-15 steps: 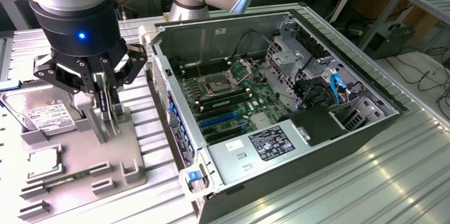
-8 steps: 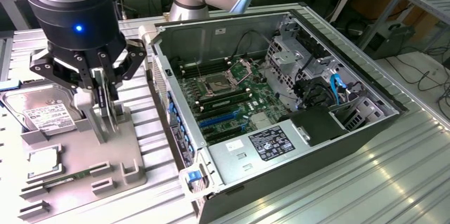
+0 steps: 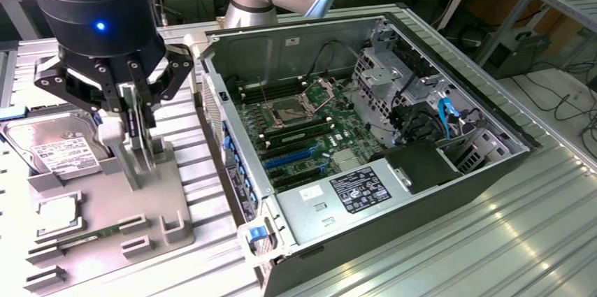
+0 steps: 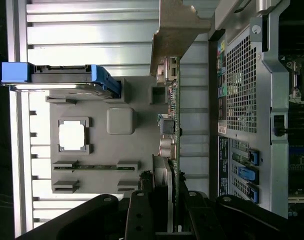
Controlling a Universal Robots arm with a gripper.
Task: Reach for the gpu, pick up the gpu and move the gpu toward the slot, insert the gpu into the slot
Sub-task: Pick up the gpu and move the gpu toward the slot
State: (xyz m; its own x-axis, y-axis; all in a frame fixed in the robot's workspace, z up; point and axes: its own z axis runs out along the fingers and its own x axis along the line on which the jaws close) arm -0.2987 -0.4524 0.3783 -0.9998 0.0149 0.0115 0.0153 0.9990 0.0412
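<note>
Vertically aligned arm, end effector (image 3: 131, 124) clamped on upright gpu (image 3: 141, 158), beside hard drive (image 3: 56, 147)

Exterior view looks obliquely down; close wrist view, seemingly vertical, shares the tray (image 3: 175, 186).

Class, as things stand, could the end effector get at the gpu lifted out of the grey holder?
Probably yes. The end effector sits directly over the gpu, which it already holds, lifted out of the holder. Nothing lies between them, and the hard drive sits off to the side.

The gripper (image 4: 164, 189) hides one end of the gpu (image 4: 173, 125); the computer case (image 4: 242, 90) runs off the edge.
</note>
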